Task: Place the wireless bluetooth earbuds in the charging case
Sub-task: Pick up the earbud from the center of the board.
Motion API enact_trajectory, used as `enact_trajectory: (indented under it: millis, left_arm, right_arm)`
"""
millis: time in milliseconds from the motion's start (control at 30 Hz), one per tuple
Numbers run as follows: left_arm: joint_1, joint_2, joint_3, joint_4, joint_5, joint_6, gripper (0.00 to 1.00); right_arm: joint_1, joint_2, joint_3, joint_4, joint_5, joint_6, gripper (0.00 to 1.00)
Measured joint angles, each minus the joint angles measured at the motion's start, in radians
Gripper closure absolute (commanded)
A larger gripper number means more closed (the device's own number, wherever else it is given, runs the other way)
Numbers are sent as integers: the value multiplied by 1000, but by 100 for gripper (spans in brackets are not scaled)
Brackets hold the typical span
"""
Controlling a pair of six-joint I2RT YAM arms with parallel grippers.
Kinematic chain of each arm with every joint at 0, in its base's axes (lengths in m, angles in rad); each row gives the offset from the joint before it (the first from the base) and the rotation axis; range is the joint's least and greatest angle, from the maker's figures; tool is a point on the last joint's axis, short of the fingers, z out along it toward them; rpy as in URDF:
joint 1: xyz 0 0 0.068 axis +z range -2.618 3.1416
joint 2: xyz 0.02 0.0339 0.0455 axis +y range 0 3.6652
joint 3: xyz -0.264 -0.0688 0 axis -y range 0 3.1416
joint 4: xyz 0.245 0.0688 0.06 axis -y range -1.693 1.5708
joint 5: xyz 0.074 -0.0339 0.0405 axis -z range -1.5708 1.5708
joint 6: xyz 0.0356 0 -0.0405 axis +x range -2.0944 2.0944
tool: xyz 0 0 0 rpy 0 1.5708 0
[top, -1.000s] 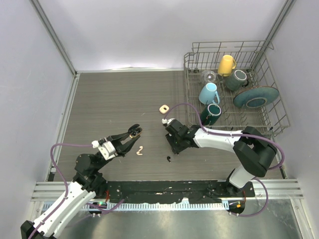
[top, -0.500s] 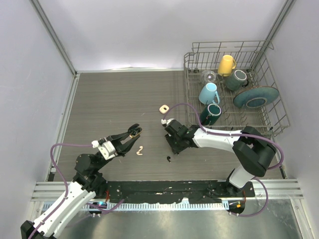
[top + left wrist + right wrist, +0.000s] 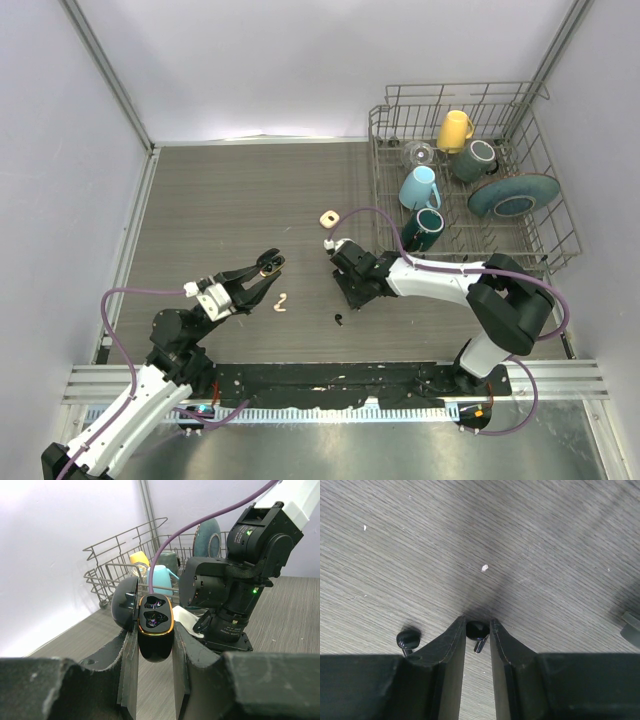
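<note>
**Right gripper (image 3: 477, 626) open around a black earbud (image 3: 477, 629)**

Its jaws were around that earbud where it lay on the table (image 3: 545, 555), close to the near edge, about mid-width. I saw a second black earbud (image 3: 407, 639) just beside one finger. Left gripper (image 3: 155, 641) clamped the open charging case (image 3: 155, 620), raised off the table; a cream earbud (image 3: 281, 302) lay between the two grippers.

The case (image 3: 155, 621) is sitting clamped in the left gripper (image 3: 264, 270), above the table (image 3: 230, 200). Just right of the case and nearer, an earbud (image 3: 281, 302) is lying on the table. Further right, a second earbud (image 3: 477, 629) is lying between the open jaws of the right gripper (image 3: 477, 626), with a third earbud (image 3: 340, 319) lying beside it and the rack (image 3: 372, 140) standing far right and behind.
</note>
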Motion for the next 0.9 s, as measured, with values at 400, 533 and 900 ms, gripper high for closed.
enact_trajectory:
  millis: [400, 533, 900]
  left_arm:
    - [0, 0, 0, 0, -1, -1, 100]
    - [0, 0, 0, 0, -4, -3, 100]
    - [0, 0, 0, 0, -8, -3, 100]
  right_arm:
    - [1, 0, 0, -1, 1, 13, 60]
    - [5, -1, 1, -8, 12, 16, 60]
    - [9, -7, 0, -26, 19, 39, 62]
